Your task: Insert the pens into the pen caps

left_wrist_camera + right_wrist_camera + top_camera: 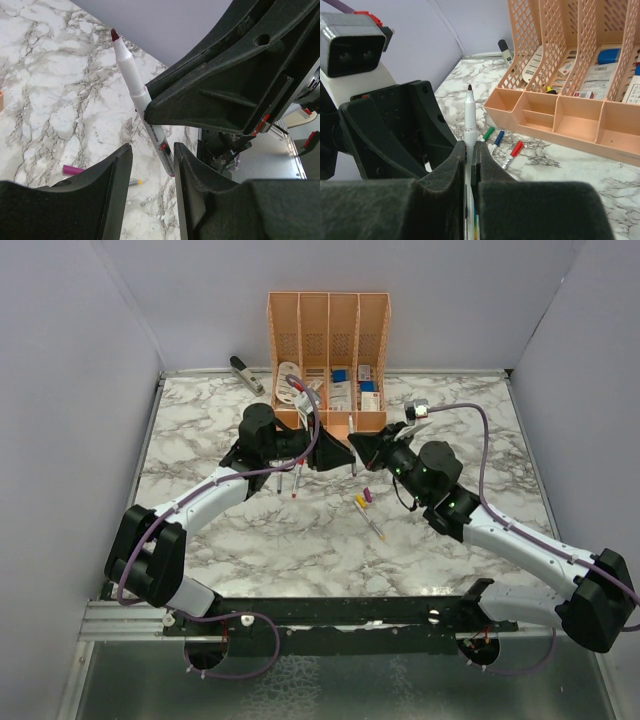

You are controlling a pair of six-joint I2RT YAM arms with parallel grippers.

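Right wrist view: jaws squeeze a pen

The right gripper [470,148] has its jaws clenched tight on a pen [469,117]. The pen stands straight up toward 12 o'clock. Its dark red tip is bare, with no cap on it.

Just beside the jaws, at 2 o'clock, a green pen [488,133], a blue pen [497,138] and a red pen [514,149] lie side by side on the table [580,200]. Behind them, from 1 to 3 o'clock, stands the peach organizer [560,115]. Far back at 1 o'clock lies the stapler [505,50].

In the left wrist view, the left gripper [152,147] has its jaws part open and grips nothing. The low end of the pen hangs between them, close to the finger at 3 o'clock. I cannot tell if it touches that finger. The pen leans toward 11 o'clock, held from the 3 o'clock side by the right gripper.

Down on the table, at 8 o'clock from the left jaws, lies a purple cap [72,170]. A yellow pen [135,182] peeks out near it.
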